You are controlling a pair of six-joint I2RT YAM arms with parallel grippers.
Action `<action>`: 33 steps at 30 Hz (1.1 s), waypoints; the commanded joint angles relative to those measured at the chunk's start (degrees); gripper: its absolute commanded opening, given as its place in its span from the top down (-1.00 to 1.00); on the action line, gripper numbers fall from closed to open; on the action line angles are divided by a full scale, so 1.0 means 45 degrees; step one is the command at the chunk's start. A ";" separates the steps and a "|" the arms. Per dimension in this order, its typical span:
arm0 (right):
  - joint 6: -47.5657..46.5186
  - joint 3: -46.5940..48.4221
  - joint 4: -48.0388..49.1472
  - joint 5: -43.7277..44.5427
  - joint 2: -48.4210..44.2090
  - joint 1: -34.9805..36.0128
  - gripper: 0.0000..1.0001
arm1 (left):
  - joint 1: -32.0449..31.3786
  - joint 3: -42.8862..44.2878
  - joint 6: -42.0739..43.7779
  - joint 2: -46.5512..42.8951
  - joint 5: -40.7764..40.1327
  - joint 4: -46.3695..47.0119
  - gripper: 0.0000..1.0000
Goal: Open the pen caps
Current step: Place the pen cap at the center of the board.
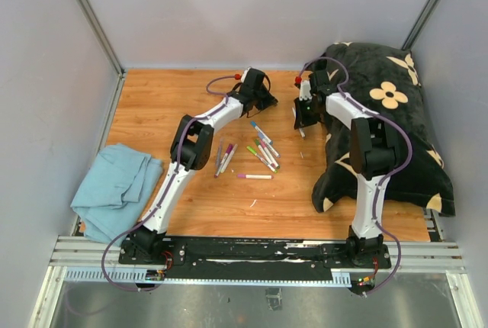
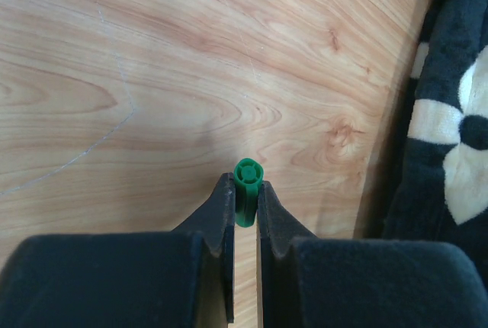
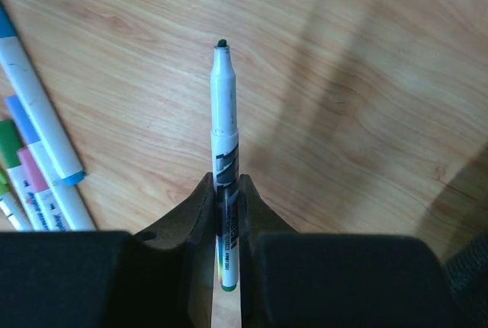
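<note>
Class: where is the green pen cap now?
In the left wrist view, the green cap sits pinched in the left end effector, near the black cushion.

No word, brand or number is being shown clearly enough to be read in any of the views. In the right wrist view a dark printed label is being carried on the white pen barrel [image 3: 226, 172], but its marks are being partly covered and are too blurred to be made out. Small print is also being shown on the lying pens [image 3: 55, 200] at the left edge, too small to be read.
</note>
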 commanded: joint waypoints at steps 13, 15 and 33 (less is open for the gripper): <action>-0.0407 0.1335 -0.1140 0.0610 0.1669 0.0082 0.63 | -0.0072 0.0219 -0.0912 0.0829 0.0252 0.0328 0.49; -0.0478 0.1438 -0.1342 0.0557 0.1756 0.0094 0.59 | -0.0068 0.0212 -0.0870 0.0794 0.0114 0.0155 0.46; -0.0901 0.1437 -0.1611 0.0692 0.1576 0.0085 0.35 | -0.0068 0.0210 -0.0125 -0.0031 -0.0184 -0.0196 0.30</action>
